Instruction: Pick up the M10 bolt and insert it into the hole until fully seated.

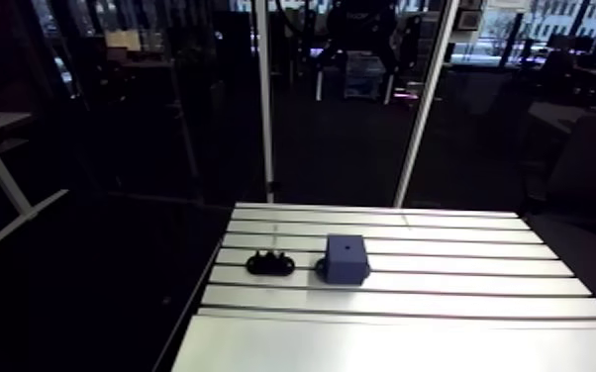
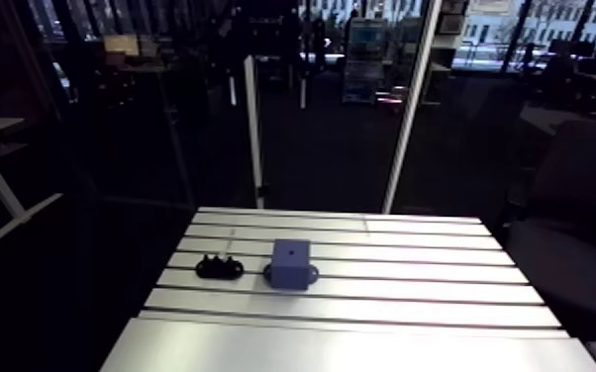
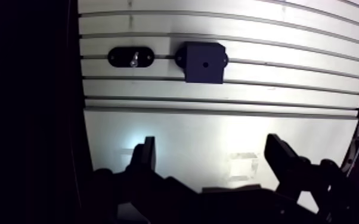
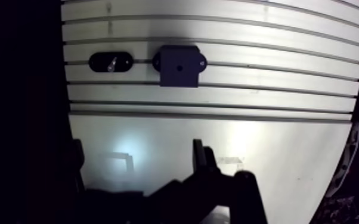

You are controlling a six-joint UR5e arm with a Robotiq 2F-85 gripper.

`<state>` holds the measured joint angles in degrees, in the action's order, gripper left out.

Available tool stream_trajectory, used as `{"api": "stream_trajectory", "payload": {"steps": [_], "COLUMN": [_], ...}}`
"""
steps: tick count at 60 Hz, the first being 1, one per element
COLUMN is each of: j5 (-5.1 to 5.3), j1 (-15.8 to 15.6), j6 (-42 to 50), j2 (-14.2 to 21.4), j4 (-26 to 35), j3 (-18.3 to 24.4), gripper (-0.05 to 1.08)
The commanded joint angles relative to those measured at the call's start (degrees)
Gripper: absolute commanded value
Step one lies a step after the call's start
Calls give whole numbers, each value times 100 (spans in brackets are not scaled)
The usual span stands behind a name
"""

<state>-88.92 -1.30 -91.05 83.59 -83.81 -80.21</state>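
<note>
Standing by, I see in the arm view, lower left of centre in the frame, a black oval holder [image 1: 269, 263] lying on the slotted aluminium surface [image 1: 460, 297]; the wrist view shows a small bright piece of metal in its middle, which I take to be the M10 bolt [image 3: 134, 58], though whether head or shank points up is too small to tell; just to the right, near it but not clearly touching, sits a dark blue block [image 1: 346, 259] with a round hole [image 3: 205, 62] in its top face; both lie along the same slots, well ahead of the gripper [image 3: 212, 144] in the wrist view; its two fingers [image 3: 146, 156] are spread wide with nothing between them, hanging over a bare stretch of the surface.

Nothing of the task looks begun; the bolt rests in its holder and the hole appears empty. As a steel bolt it should be stiff, not fragile and light for this arm, but smooth and apt to slip or tip between flat pads; I would take it by whatever stands proud of the holder, squarely across its width and low enough to keep it upright, since a tilted bolt would likely catch on the rim of the hole; the holder is small and may lift with it if the bolt sits tight.
</note>
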Motion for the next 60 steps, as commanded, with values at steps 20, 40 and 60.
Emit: {"api": "stream_trajectory", "payload": {"steps": [20, 40, 60], "j5": [-68, -59, -68], "j1": [-141, -415, -546], "j6": [65, 72, 91], "j2": [-5, -220, -278], "j4": [-408, -903, -1387], "j3": [-309, -543, -934], "gripper": [1, 1, 1]}}
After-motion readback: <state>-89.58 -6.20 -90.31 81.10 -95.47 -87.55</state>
